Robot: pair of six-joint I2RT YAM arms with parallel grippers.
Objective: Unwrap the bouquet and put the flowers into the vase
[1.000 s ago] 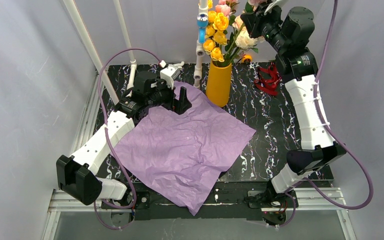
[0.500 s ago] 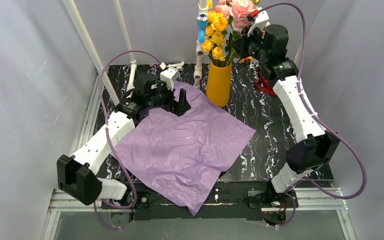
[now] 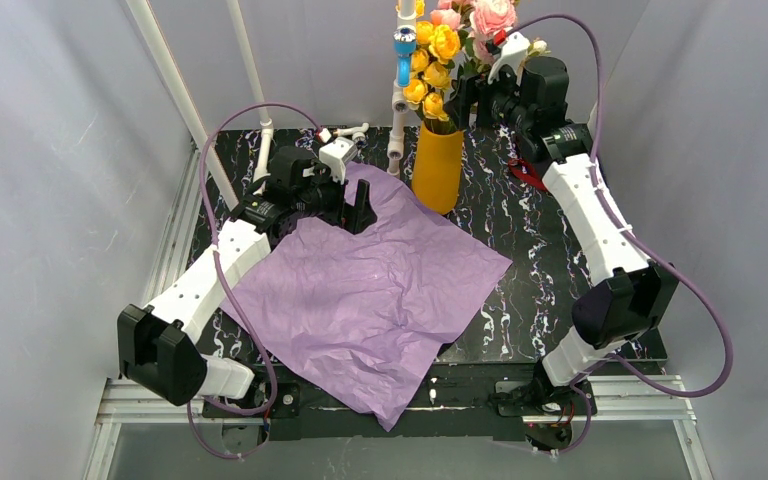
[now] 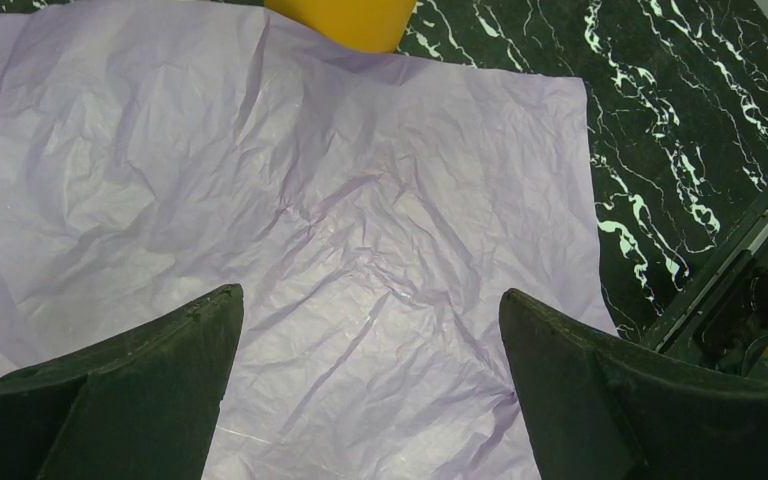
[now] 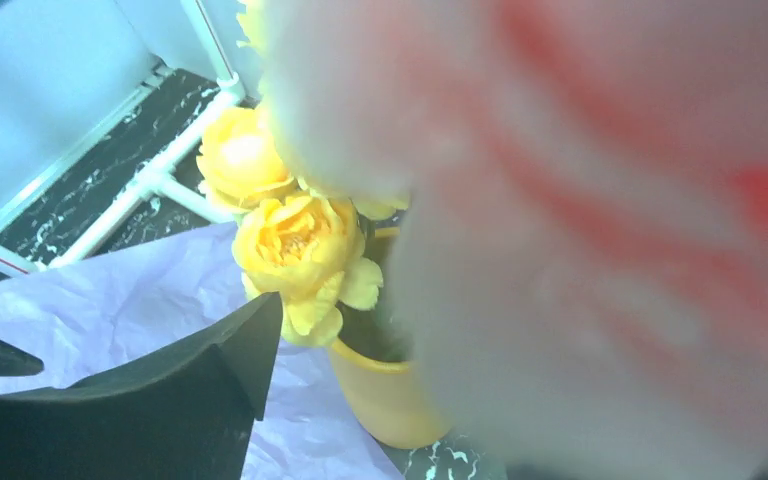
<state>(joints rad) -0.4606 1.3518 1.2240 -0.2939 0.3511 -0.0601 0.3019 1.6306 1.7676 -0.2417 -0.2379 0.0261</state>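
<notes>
The flowers are standing in the yellow vase at the back of the worktop, the right hand is hovering among their blooms, mostly open, while the left hand is hanging fully spread above the flattened lilac paper.

Yellow and pink flowers upright in the mustard-yellow vase, itself upright far back near centre.

Yellow flowers stick out of the vase. Purple paper lies just beside it. A big pink blur fills the right side. One black finger shows low left.
</notes>
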